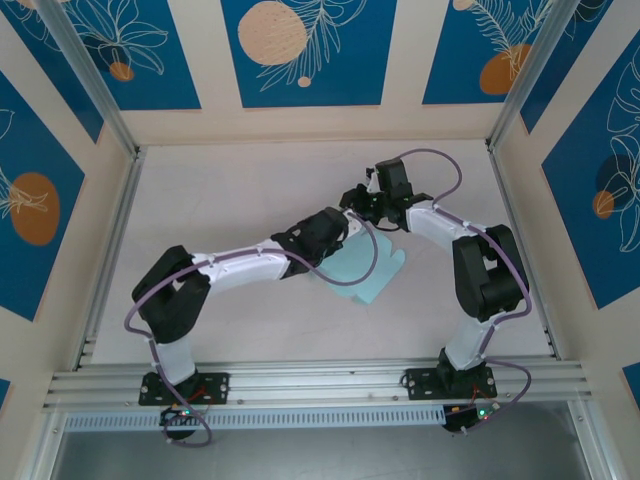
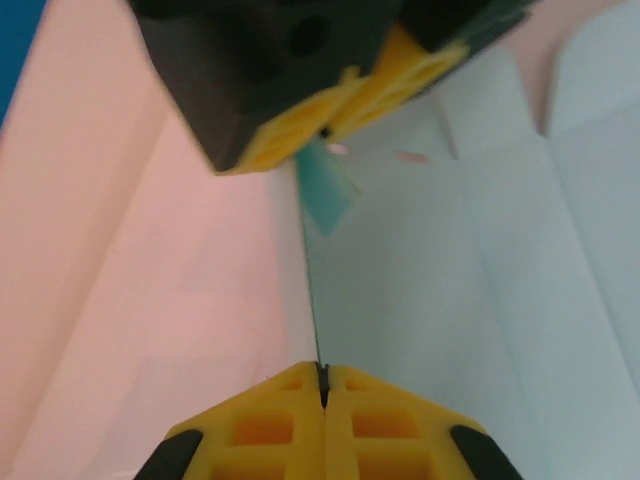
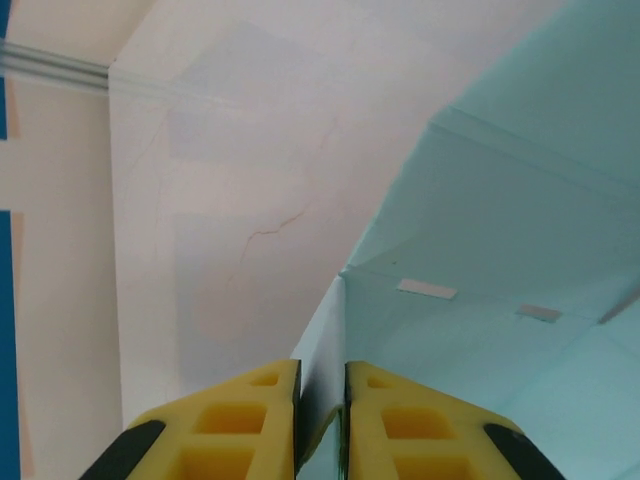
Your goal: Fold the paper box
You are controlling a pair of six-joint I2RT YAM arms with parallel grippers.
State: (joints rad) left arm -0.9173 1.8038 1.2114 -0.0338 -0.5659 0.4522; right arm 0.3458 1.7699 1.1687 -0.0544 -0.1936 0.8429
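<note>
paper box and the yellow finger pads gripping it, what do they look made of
The paper box looks like thin matte card in pale mint, going by its crisp scored creases and a panel that bows without crumpling. The yellow finger pads are probably moulded plastic or firm rubber, matte, with recessed pockets. The look leaves open which.

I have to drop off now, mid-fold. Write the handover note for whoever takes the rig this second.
Left gripper: shut, pinching an edge of the paper box.
Right gripper: slightly open around a raised flap of the same sheet.
Box: mid-table, between the two grippers, mostly an open sheet, not yet box-shaped.
Done: left grip set.
Left: crease the panels, tuck the tabs, close it.
</note>
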